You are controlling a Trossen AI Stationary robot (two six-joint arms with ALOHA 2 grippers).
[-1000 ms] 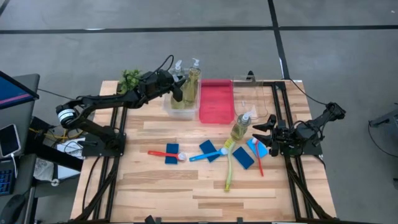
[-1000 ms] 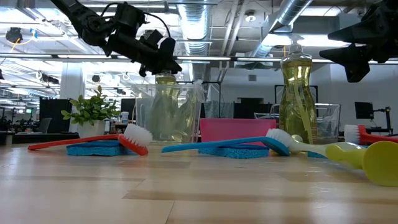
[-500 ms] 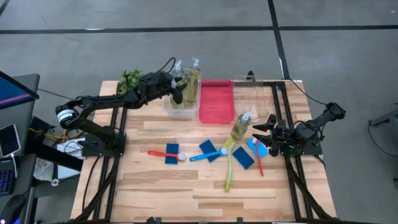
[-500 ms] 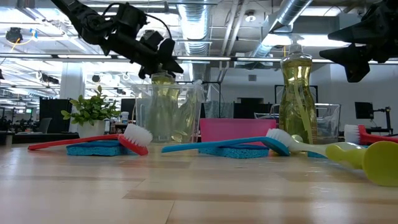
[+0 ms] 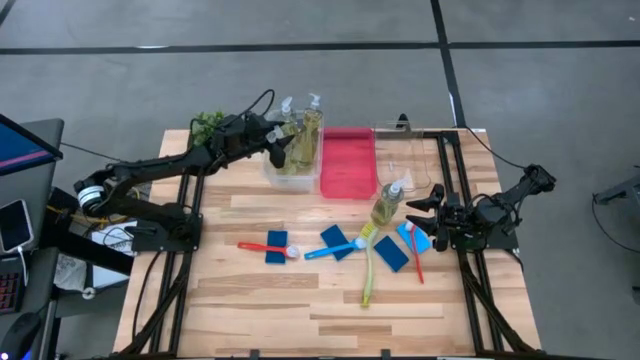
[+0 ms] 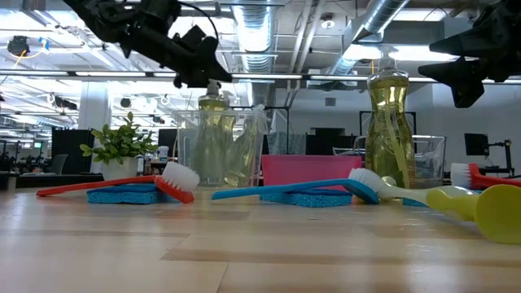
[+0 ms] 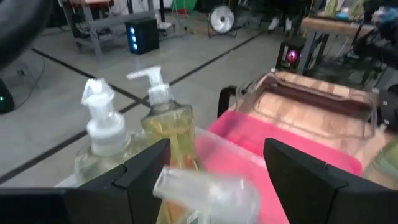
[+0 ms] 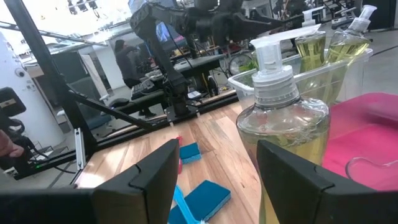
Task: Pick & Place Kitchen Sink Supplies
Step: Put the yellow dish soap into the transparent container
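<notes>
Floor [image 5: 300, 60]: grey, crossed by dark lines.
Ceiling [image 6: 277, 32]: exposed silver ducts, strip lights.
Table [image 5: 260, 300]: pale wood planks.
Background: desks, monitors, a floor fan [image 7: 219, 20].
Far left: person [image 8: 124, 59] standing among workstations.

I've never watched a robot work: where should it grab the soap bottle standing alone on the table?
Probably the narrow waist of the soap bottle, from the side the right gripper faces. It stands upright, the fingers open level with it, and the pump head looks too small.

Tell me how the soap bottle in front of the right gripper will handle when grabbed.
The soap bottle stands upright, tall and narrow, so a nudge probably tips it. It looks mostly full, so likely heavy for its size. Its clear, smooth body may slip.
</notes>
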